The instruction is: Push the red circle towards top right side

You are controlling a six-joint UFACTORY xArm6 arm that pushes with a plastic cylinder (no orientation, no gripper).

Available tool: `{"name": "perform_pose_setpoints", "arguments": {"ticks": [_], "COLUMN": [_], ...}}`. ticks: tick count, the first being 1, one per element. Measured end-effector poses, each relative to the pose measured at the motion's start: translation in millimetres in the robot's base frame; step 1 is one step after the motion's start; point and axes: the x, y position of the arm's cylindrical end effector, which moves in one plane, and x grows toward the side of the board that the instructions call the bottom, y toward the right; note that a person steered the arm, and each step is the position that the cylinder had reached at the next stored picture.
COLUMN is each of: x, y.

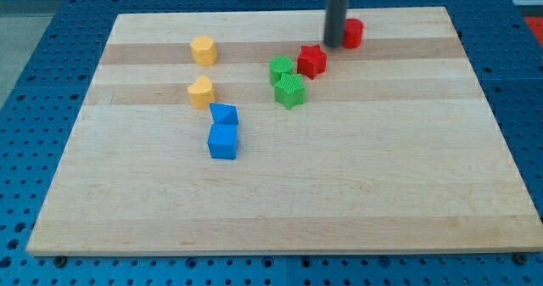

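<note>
The red circle (353,33) sits near the view's top, right of centre, on the wooden board (339,184). My tip (333,45) stands right against the circle's left side, and the rod hides part of it. A red star (311,61) lies just below and left of my tip.
Two green blocks (281,69) (290,91) sit touching left of the red star. A yellow hexagon (204,50) and another yellow block (201,92) lie at the upper left. Two blue blocks (224,114) (223,141) sit together below them. Blue pegboard (526,82) surrounds the board.
</note>
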Motion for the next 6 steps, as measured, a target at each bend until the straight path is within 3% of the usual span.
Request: {"name": "perform_pose_setpoints", "arguments": {"ticks": [2,4,6], "x": [-13.1,-19.5,5.3], "y": [77.0,93.1,-10.1]}}
